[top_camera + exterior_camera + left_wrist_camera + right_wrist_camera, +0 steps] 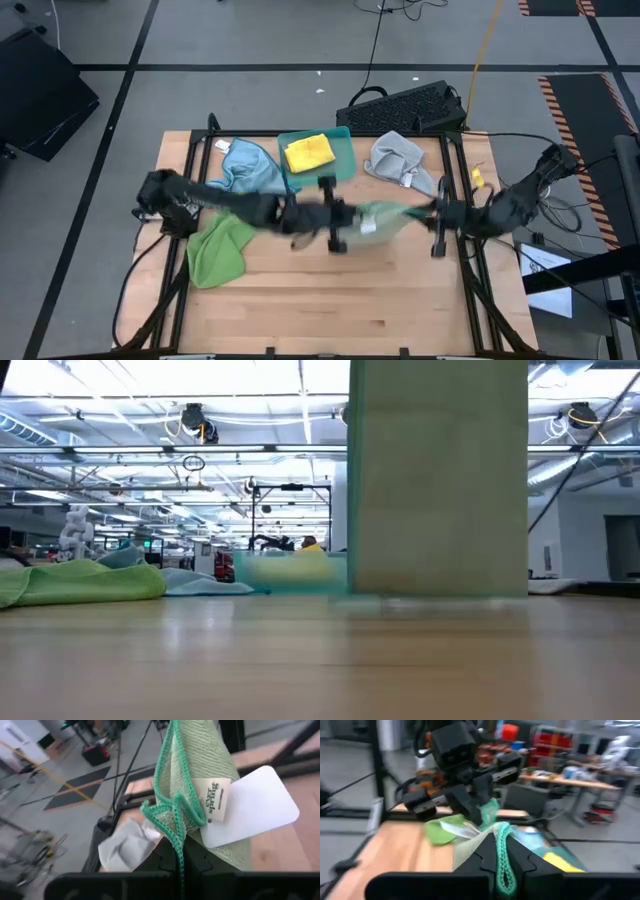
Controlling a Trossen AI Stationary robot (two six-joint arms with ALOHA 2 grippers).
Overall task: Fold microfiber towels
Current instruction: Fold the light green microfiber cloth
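A pale green microfiber towel (382,216) with a darker stitched border hangs stretched between my two grippers above the middle of the table. My left gripper (337,218) is shut on one upper corner and my right gripper (434,214) on the other. In the low view it hangs as a broad sheet (440,480), its lower edge close to the tabletop. A white tag (247,807) dangles by the left corner. A second green towel (220,250) lies crumpled at the left, beside a light blue one (250,165). My left gripper pinches a bunched upper corner of the towel at its stitched edge (176,827) between its two fingers, coming nearly level from the table's left. The cloth hangs below the hold. My right gripper pinches the opposite corner's stitched edge (503,851) between its two fingers, coming level from the table's right. The top edge runs between the two holds.
A teal tray (343,160) at the far middle holds a yellow towel (309,152). A grey towel (396,158) lies at the far right. A black case (405,105) sits beyond the far edge. Bare wood lies along the near side of the table.
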